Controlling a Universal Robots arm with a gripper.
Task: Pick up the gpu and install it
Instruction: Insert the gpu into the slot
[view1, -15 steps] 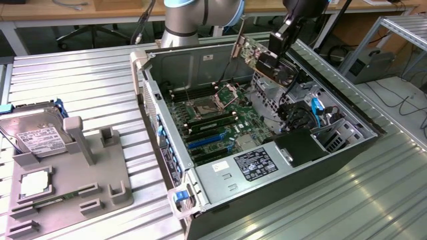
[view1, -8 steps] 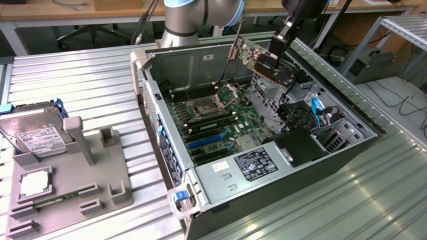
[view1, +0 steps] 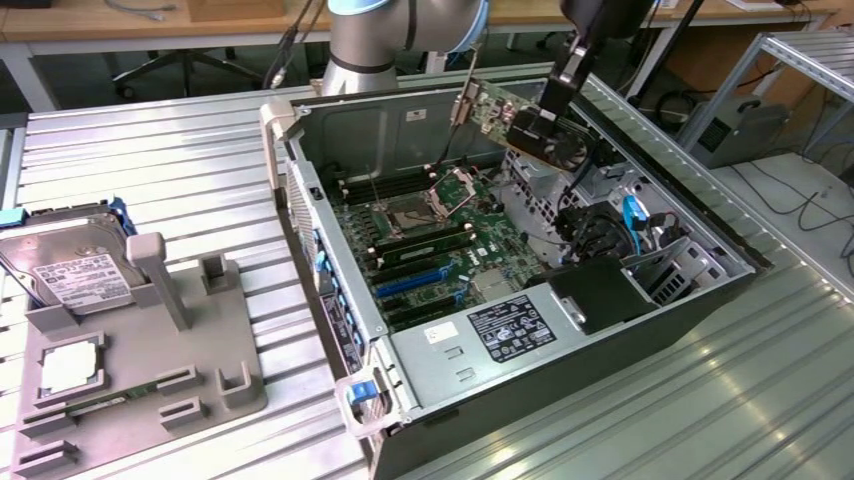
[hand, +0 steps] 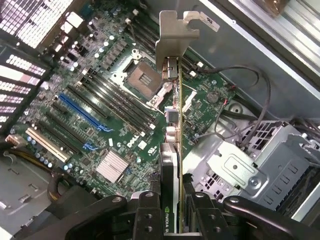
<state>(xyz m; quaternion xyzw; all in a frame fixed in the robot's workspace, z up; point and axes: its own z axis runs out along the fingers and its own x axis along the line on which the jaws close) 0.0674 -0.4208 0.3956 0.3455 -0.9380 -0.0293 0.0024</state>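
Note:
The gpu (view1: 541, 130) is a thin card with a green board, a black cooler and a silver bracket (view1: 465, 105) at one end. It hangs tilted above the far part of the open computer case (view1: 694, 215). My gripper (view1: 551, 98) is shut on the card's upper edge. In the wrist view the gpu (hand: 172, 150) is seen edge-on, running from my gripper (hand: 174, 220) out to its bracket (hand: 176, 35). The card hovers over the motherboard (hand: 115, 95), apart from it. The blue and black expansion slots (hand: 82, 114) lie off to one side of the card.
The case lies on its side on a ribbed metal table (view1: 160, 170), with the motherboard (view1: 427, 240) exposed. A grey fixture (view1: 147, 360) on the exterior view's left holds a silver hard drive (view1: 74, 270). A drive cage (hand: 250, 170) and cables (view1: 634, 225) sit near the card.

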